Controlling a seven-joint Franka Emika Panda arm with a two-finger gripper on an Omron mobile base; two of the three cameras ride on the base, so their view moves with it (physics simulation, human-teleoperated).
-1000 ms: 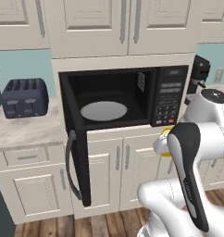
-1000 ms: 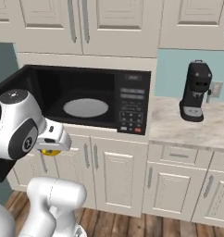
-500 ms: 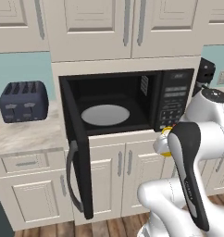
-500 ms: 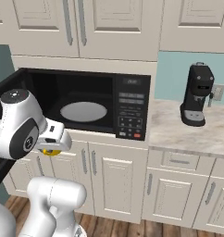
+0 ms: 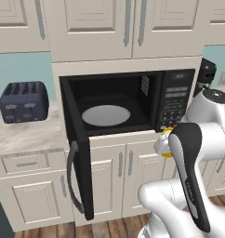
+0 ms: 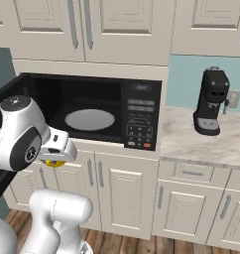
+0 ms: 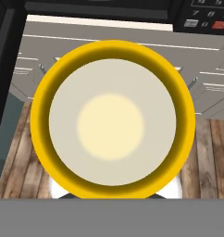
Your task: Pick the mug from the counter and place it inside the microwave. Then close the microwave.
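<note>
- The mug (image 7: 113, 120) is off the bench (image 6: 201, 144) and riding in the robot's fingers, hanging in front of the lower cabinets (image 6: 127, 193) just below and in front of the open microwave (image 5: 128, 109).
- In the base views only a sliver of yellow peeks out from behind the white wrist: (image 5: 166, 139) from the left side, (image 6: 53, 162) from the right.
- The hand view looks straight down into the mug's mouth: a round yellow rim with a pale inside and the wood floor (image 7: 206, 152) beyond it. So the opening faces the hand and the long axis runs along the line of the fingers, pointing down at the floor, i.e. roughly upright.
- The fingers are hidden under the mug, so the contact itself isn't visible. They're drawn in tight, probably pinching the rim or wall, but which part is hard to tell.
- Carrying it upright and low makes sense: it only needs lifting and pushing forward onto the white turntable plate (image 5: 106, 115).
- The microwave door (image 5: 79, 158) is swung wide to the left, leaving the cavity clear for that.
- The toaster (image 5: 23, 102) and the coffee machine (image 6: 211, 101) sit well off to either side, out of the way.
</note>
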